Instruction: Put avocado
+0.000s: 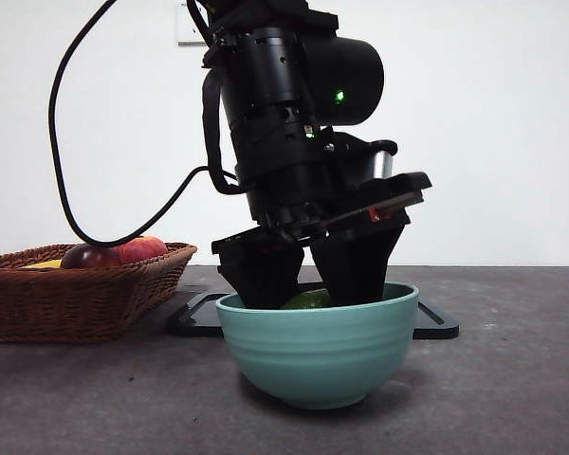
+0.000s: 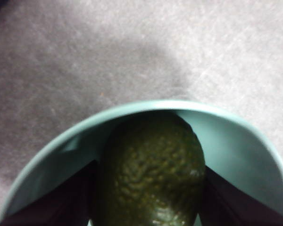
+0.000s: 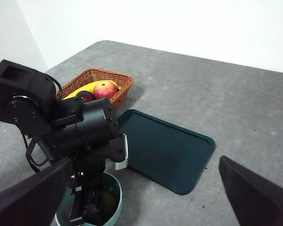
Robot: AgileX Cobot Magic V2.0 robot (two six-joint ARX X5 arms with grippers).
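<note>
Left wrist view shows the avocado (image 2: 153,172) sitting between the two dark jaws of the left gripper (image 2: 151,207), jaws touching both its sides, so it looks held, not yet let go. The fruit is inside the pale green bowl (image 2: 236,141), rim curving around it. Whether it already rests on the bowl's bottom can't be told.

Front view: the left gripper (image 1: 308,284) reaches down into the bowl (image 1: 318,346) w/ both jaws past the rim, a sliver of the avocado (image 1: 308,300) visible between them. Bowl stands near the table's front edge, just in front of a dark tray (image 1: 436,322). A wicker basket (image 1: 76,299) w/ an apple (image 1: 137,249) & other fruit sits toward the table's left edge.

Right gripper (image 3: 141,207) waits high over the table, jaws spread wide, holding nothing.

Step in hand, judged: the placing itself, at its end. Next move likely calls for opening the jaws enough to free the fruit w/o knocking the bowl wall, then lifting straight up so the jaws clear the rim.
</note>
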